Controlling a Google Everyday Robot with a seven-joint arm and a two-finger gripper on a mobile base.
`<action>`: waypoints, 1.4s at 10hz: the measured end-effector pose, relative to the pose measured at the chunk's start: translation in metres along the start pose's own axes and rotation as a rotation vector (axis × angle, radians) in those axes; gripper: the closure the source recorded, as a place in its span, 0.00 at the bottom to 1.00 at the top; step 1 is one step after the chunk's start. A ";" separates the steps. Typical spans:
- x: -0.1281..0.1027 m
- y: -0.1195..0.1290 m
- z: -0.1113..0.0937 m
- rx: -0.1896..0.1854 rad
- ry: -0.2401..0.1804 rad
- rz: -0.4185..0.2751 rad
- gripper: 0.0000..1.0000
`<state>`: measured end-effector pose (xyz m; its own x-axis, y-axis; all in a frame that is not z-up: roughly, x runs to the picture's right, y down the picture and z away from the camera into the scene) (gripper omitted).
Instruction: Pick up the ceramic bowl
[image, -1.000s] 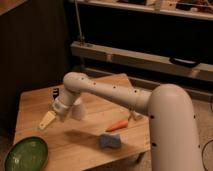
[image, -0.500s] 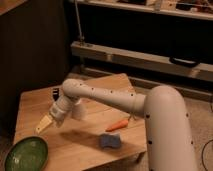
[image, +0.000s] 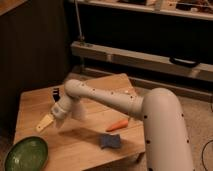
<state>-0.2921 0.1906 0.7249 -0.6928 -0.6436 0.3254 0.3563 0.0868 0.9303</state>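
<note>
The ceramic bowl (image: 26, 154) is a wide, shallow green dish with a darker rim. It sits on the front left corner of the wooden table (image: 85, 145). My gripper (image: 45, 122) hangs over the table's left side, a little above and to the right of the bowl. Its pale yellowish fingers (image: 43, 124) point down-left toward the bowl and are apart from it. The gripper is open, with nothing in it. The white arm (image: 115, 102) reaches in from the right across the table.
An orange carrot-like object (image: 117, 125) and a blue sponge-like block (image: 109, 141) lie on the table's right front. A small black object (image: 55, 93) sits near the back left. Behind the table runs a dark shelf unit with a metal rail (image: 150, 60).
The arm has sunk a little and the gripper has edged down and left, slightly closer to the bowl. The bowl and the other objects have not moved.
</note>
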 end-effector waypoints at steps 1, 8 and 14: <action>0.000 0.000 0.000 0.000 0.000 -0.001 0.20; -0.008 -0.001 -0.015 -0.042 0.030 -0.024 0.20; -0.016 0.004 -0.020 -0.046 0.035 -0.046 0.20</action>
<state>-0.2671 0.1861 0.7201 -0.6871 -0.6722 0.2758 0.3539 0.0219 0.9350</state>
